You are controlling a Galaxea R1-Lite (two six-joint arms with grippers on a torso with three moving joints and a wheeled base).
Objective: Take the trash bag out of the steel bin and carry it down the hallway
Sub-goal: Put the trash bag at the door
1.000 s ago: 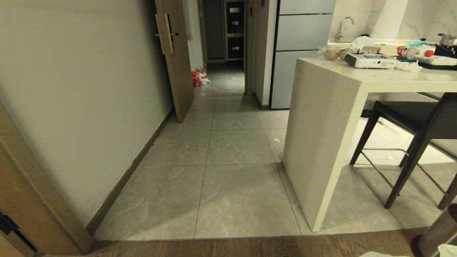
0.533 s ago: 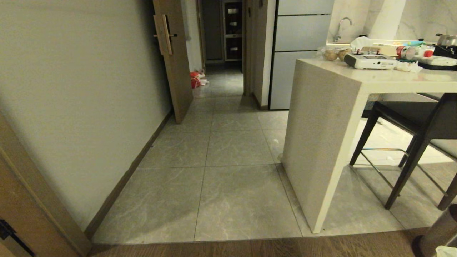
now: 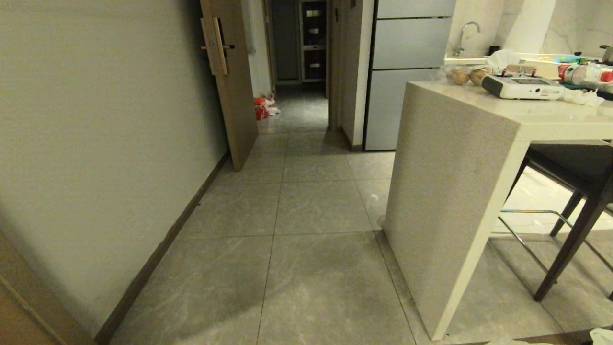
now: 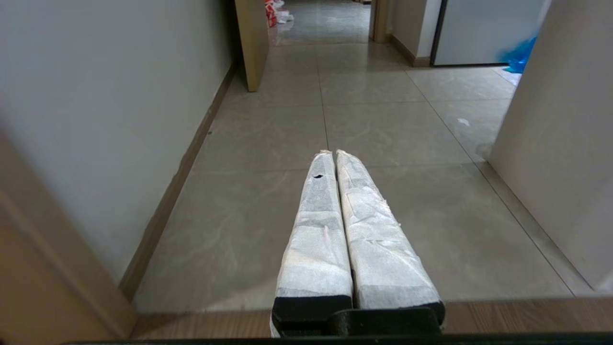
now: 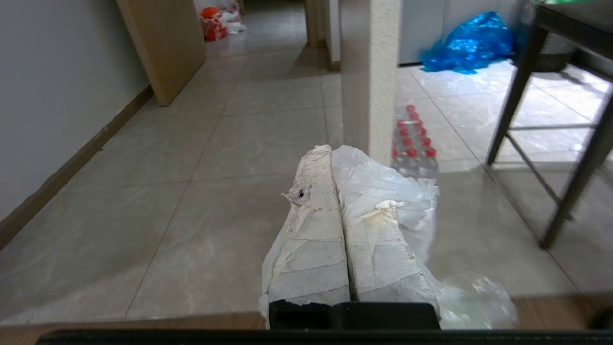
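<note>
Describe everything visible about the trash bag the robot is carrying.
The trash bag is thin, whitish, translucent plastic, crumpled and wrinkled. It is pinched between the closed fingers of the right gripper, which points forward over the grey tiled hallway floor. Film bunches out on one side of the fingers and drapes down on both sides; a clearer, glossier fold hangs near the gripper's base. In the head view only a pale scrap of it shows at the frame's lower right corner. Nothing else touches it; its contents cannot be seen.

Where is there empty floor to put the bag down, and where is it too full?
Bare grey tiles run down the hallway between the pale wall and the white counter's end panel. Crowded spots: the countertop, under it near the chair and water bottles, and the red bags behind the door.
</note>
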